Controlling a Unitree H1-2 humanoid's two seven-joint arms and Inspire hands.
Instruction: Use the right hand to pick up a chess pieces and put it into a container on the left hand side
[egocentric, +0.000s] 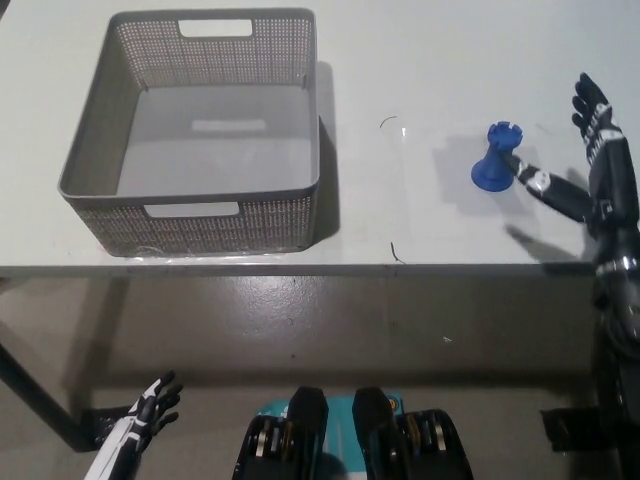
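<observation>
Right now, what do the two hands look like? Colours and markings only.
The right hand is black, on a black arm, with small white patches on its fingers. The left hand is white with black fingertips and dark gaps along the fingers. No cables or labels are visible on either.

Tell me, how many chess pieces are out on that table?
1: a blue rook standing upright on the table's right side, beside the open black right hand. The basket looks empty.

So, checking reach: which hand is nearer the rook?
Right. The black right hand is open just right of the blue rook, one finger nearly touching it. The white left hand hangs far off, below the table edge at lower left.
</observation>
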